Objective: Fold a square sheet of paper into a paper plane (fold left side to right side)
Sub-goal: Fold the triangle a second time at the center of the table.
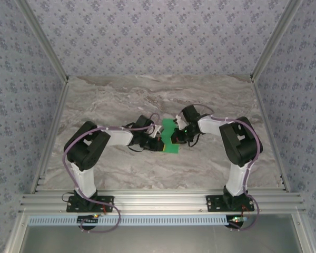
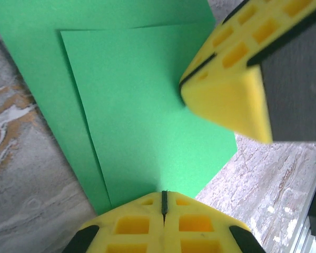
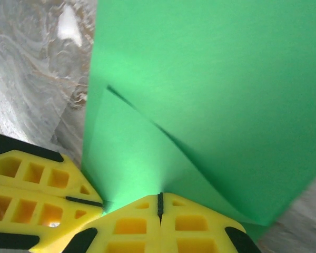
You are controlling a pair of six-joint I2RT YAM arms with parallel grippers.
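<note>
Left gripper [image 2: 163, 203]: jaws closed, tips at an edge of the square sheet of paper [image 2: 147, 116]; arm elbowed inward. Right gripper [image 3: 159, 203]: closed likewise, reaching in from the opposite side. We log the sheet central on the table [image 1: 121, 95], one layer folded over; whether either gripper pinches it we cannot tell.

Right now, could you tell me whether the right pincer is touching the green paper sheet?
Touching. In the left wrist view, the right pincer has its shut tip pressed down on the partly folded green paper sheet, with no gap visible between them.
</note>
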